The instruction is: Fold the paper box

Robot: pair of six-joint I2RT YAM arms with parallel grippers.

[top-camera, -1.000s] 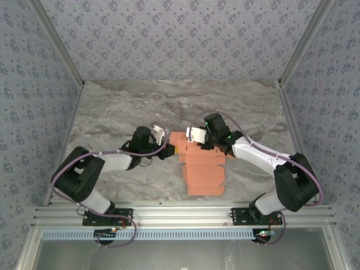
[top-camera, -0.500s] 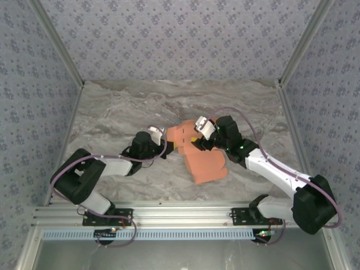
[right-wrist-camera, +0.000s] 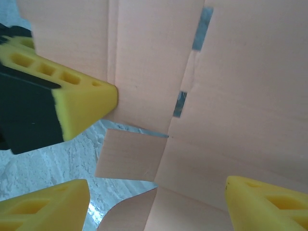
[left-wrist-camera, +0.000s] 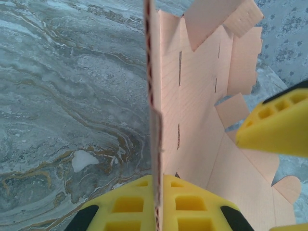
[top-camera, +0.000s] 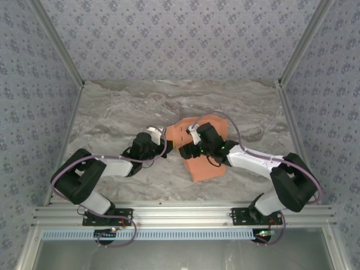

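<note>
The paper box (top-camera: 207, 165) is a salmon-orange card sheet with notched tabs, lying partly raised in the middle of the marble table. My left gripper (top-camera: 169, 148) is shut on its left edge. In the left wrist view the yellow pads (left-wrist-camera: 156, 182) clamp the card (left-wrist-camera: 197, 96), which stands edge-on. My right gripper (top-camera: 188, 149) hangs open just over the sheet's left part, close to the left gripper. In the right wrist view its fingertips (right-wrist-camera: 159, 195) straddle a small square tab of the card (right-wrist-camera: 231, 86), gripping nothing. The left gripper's yellow pad (right-wrist-camera: 82, 103) touches the card there.
The marble table (top-camera: 112, 112) is bounded by patterned walls at the back and sides. An aluminium rail (top-camera: 180, 214) runs along the near edge by the arm bases. The two grippers sit very close together over the sheet.
The right gripper has let go, opened wide and swung left toward the left gripper. The sheet has turned and shifted back. The left gripper kept its grip.
</note>
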